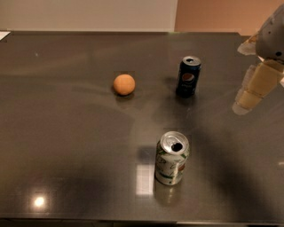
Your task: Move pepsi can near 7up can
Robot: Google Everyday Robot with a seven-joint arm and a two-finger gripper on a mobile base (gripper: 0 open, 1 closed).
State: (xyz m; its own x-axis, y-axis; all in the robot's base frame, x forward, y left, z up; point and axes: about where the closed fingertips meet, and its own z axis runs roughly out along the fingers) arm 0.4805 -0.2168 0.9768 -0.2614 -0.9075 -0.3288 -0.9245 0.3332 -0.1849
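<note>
The pepsi can (188, 76) is dark blue and stands upright on the dark table (66, 133), right of centre towards the back. The 7up can (171, 158) is white and green with an open silver top and stands upright nearer the front, below the pepsi can in the picture and well apart from it. My gripper (248, 97) hangs at the right edge of the view, above the table, to the right of the pepsi can and touching neither can. It holds nothing that I can see.
An orange ball (124, 84) lies on the table to the left of the pepsi can. The table's back edge meets a pale wall (88, 13). Light glares on the tabletop beside the 7up can and at the front left.
</note>
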